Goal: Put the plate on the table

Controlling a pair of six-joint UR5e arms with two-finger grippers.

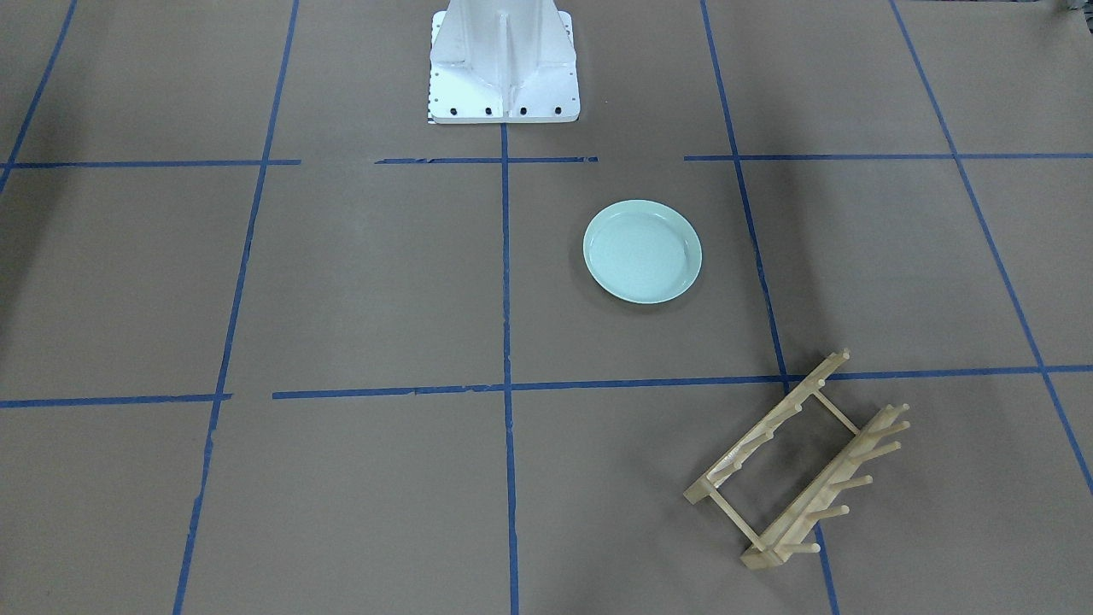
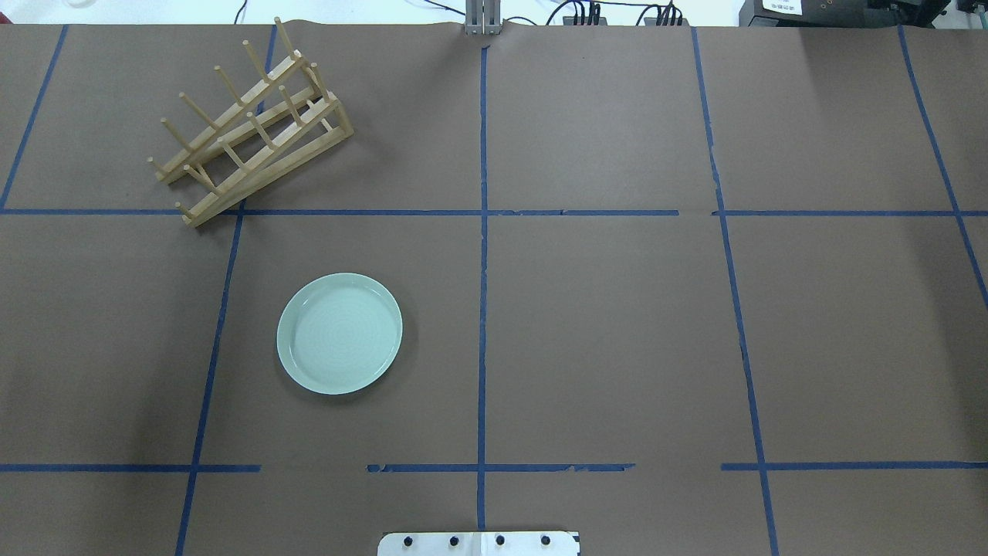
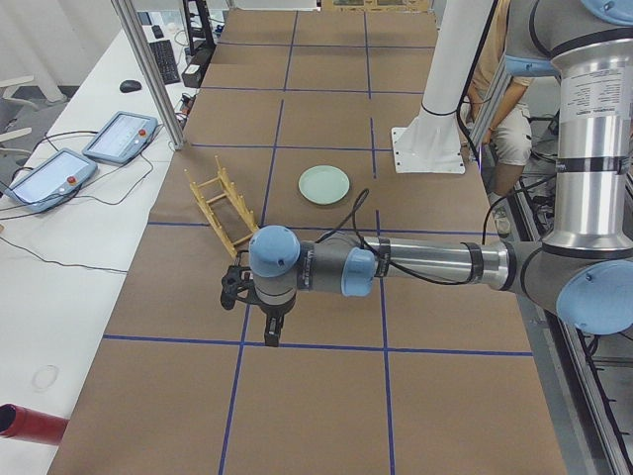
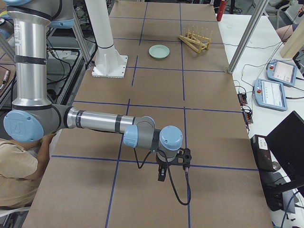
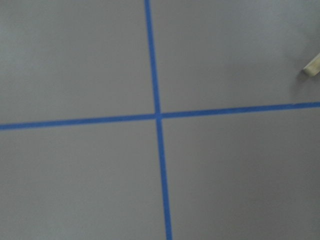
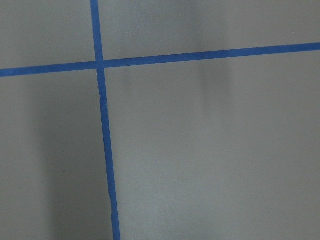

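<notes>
Plate [image 2: 340, 333] lies flat on the surface [image 2: 617, 332], apart from the wooden rack [image 2: 255, 131]; left fingers [image 3: 270, 334] and right fingers [image 4: 160, 175] hang far from it; whether parted or closed, cannot tell.

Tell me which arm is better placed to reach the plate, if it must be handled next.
Left. The plate lies flat on the table, left of the centre tape line in the overhead view; the left arm hangs nearer to it than the right arm.
</notes>
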